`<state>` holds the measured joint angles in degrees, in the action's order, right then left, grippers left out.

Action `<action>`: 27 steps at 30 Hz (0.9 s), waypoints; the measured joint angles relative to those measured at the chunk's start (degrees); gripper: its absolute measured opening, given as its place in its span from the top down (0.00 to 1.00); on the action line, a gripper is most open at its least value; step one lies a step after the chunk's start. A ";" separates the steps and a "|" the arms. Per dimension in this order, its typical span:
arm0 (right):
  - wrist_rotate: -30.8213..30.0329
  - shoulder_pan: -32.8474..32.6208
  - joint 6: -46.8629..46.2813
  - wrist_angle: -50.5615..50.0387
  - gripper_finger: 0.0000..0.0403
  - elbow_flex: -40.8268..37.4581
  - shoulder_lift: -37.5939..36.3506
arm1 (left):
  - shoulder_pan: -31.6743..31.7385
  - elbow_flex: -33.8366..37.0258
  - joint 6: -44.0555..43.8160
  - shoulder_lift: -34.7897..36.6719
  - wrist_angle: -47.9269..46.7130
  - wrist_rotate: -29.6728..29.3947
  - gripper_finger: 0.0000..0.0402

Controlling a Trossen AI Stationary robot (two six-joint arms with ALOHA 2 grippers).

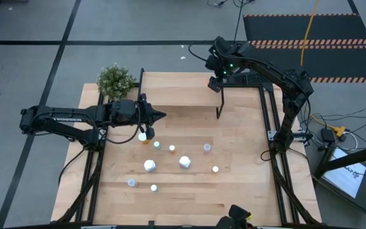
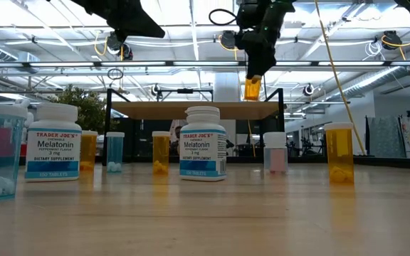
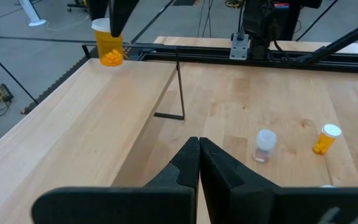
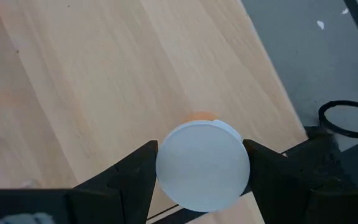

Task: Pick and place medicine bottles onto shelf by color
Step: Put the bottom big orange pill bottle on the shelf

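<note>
My right gripper (image 2: 253, 71) is at the far right end of the shelf (image 2: 191, 109), shut on an orange medicine bottle (image 2: 253, 90) with a white cap. The bottle's base is at or just over the shelf top; I cannot tell if it touches. Several more medicine bottles stand on their bases on the table in front of the shelf: orange ones (image 2: 339, 153), pale blue ones (image 2: 114, 151) and white Melatonin ones (image 2: 203, 144). My left gripper (image 3: 199, 144) hovers shut over the table's left middle (image 1: 161, 116), touching nothing. My right gripper pinches the orange bottle by its round white cap (image 4: 202, 165), one finger (image 4: 135, 171) on each side of the cap's rim. The fingers come from above, slanting steeply down. The bottle hangs upright below them, its orange body (image 3: 109, 51) over the shelf board.
A potted green plant (image 1: 115, 80) stands at the table's far left corner. The shelf's thin black legs (image 3: 179, 84) rise from the table behind the bottles. The shelf board (image 3: 104, 106) shows bare wood left of the held bottle.
</note>
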<state>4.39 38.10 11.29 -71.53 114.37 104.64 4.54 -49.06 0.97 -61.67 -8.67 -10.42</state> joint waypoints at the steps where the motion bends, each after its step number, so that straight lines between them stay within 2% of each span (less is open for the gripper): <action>1: 0.05 -0.08 -0.17 -0.59 0.44 0.00 0.00 | 0.00 0.00 0.00 0.00 0.00 -0.01 0.96; 7: 1.20 -0.97 -1.40 -5.49 0.44 0.00 -0.01 | 0.00 0.00 0.07 0.00 0.00 -0.02 0.96; 15: 1.82 -4.56 -0.76 -6.99 0.44 0.00 -0.02 | 0.00 0.00 0.09 0.00 0.00 0.00 0.96; 21: 1.69 -5.71 1.62 -4.73 0.44 0.00 -0.02 | 0.00 0.00 0.09 0.00 0.02 -0.01 0.96; 27: 1.67 -3.86 3.34 -2.09 0.44 0.00 -0.02 | 0.00 0.00 0.16 0.00 0.46 0.00 0.96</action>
<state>6.07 34.24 14.63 -73.62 114.37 104.62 4.54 -49.06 1.14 -61.67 -8.21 -10.42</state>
